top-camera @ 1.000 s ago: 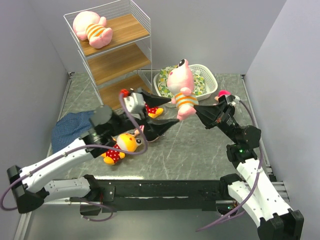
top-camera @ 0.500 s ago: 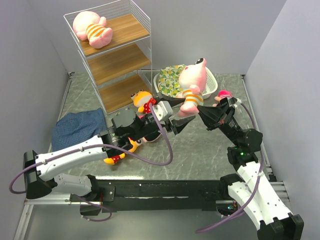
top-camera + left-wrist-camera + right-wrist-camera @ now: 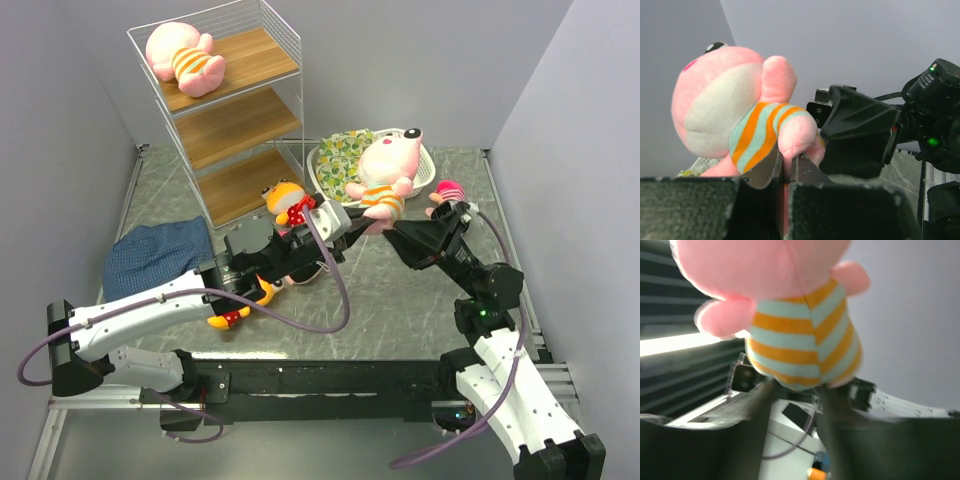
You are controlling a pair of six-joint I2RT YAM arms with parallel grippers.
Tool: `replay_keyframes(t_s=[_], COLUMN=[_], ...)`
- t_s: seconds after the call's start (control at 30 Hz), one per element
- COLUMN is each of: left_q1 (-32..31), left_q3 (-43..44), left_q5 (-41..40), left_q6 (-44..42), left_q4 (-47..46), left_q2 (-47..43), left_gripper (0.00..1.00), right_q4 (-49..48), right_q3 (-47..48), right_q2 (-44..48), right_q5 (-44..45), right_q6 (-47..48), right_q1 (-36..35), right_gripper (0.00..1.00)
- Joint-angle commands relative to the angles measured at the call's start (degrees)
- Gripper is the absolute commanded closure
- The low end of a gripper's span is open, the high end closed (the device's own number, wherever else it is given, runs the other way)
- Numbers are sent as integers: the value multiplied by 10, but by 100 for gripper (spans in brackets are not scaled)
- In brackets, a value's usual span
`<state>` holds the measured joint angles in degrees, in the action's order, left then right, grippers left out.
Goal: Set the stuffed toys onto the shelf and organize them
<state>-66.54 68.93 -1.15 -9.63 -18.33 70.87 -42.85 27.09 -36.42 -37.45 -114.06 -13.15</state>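
Pig (image 3: 385, 178) by the basket (image 3: 427, 162): your left wrist view shows the left pincer (image 3: 787, 167) pinching its leg; right pincer (image 3: 792, 390) spread

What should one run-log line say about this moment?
left gripper: shut on held pig | right gripper: jaws beside held pig, grip unclear | held pig: mid-air | shelf: second pig on top board

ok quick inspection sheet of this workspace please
surface: grey marbled tabletop
job's things: white wire shelf with wooden boards; pink striped-shirt plush pig on top board; second pig in mid-air; orange polka-dot plush animal by shelf; second animal under left arm; pink-hatted doll by right arm
clutter: blue cloth; white lattice basket holding yellow-green patterned cloth
grippers: left gripper shut on second pig's leg; right gripper open beneath it
cables: purple cables loop off both arms
surroundings: grey walls
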Motion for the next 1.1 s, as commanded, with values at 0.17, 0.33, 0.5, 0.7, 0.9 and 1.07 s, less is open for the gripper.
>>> replay_keyframes(t_s=[0.17, 0.33, 0.5, 0.7, 0.9, 1.07], left_q1=[-4, -4, 2, 54, 138, 190], left_q3=[117, 195, 271, 331, 358, 353], left_q5=[-112, -196, -282, -351, -354, -333], left_q6=[-122, -228, -357, -423, -427, -408], left_q4=[128, 199, 227, 219, 194, 160], left_q2=[-24, -21, 21, 71, 111, 142], left_gripper=[99, 99, 99, 99, 99, 99], right_q4=[138, 225, 319, 371, 455, 472], right_q3=[88, 111, 132, 158, 204, 203], right_q2=[17, 42, 59, 69, 79, 91], right_q5=[-110, -133, -131, -140, -119, -107], right_q6=[160, 243, 319, 359, 433, 465], right_q1=[17, 18, 19, 19, 19, 19], right_gripper=[9, 0, 0, 0, 0, 0])
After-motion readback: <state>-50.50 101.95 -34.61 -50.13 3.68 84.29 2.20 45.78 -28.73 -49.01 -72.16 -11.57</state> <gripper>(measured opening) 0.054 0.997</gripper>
